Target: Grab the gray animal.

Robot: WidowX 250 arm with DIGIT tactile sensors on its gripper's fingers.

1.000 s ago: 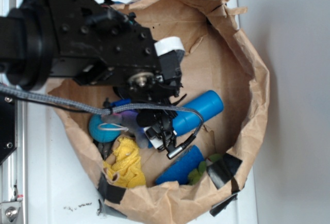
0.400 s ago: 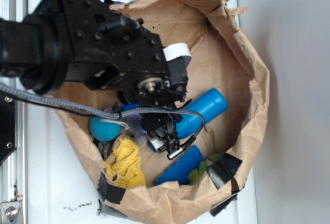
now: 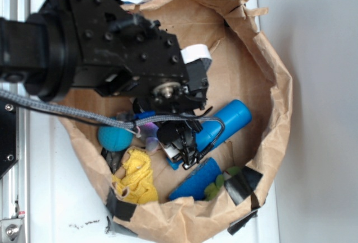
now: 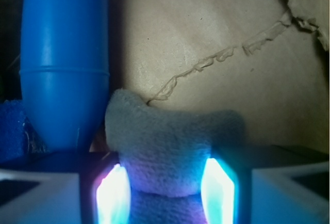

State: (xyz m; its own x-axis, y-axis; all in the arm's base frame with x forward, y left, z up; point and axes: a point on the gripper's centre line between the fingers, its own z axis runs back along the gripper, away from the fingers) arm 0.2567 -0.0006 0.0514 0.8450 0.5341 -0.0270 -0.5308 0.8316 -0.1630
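**Ana:** Brown paper bag (image 3: 268, 69), rolled down on a white tabletop (image 3: 56, 198), is holding everything. Where is the gray animal sitting?

**Ben:** Between the glowing pads (image 4: 112, 190) in the wrist view, the gray animal (image 4: 170, 141) is filling the gap, with the blue bottle (image 4: 64, 53) lying just beside it at ten o'clock. From outside, the gripper (image 3: 182, 148) is hanging near the bag's middle, the teal ball (image 3: 114, 138) at its nine o'clock and the yellow plush toy (image 3: 134, 176) at seven.

**Ana:** Is it gripping?

**Ben:** Both pads are touching the fabric, so the jaws are looking closed on the toy.

**Ana:** How is it likely handling?

**Ben:** I'm judging it light, soft and squashy, not fragile. Pinching the thick body beats a floppy flap, which could be slipping free.
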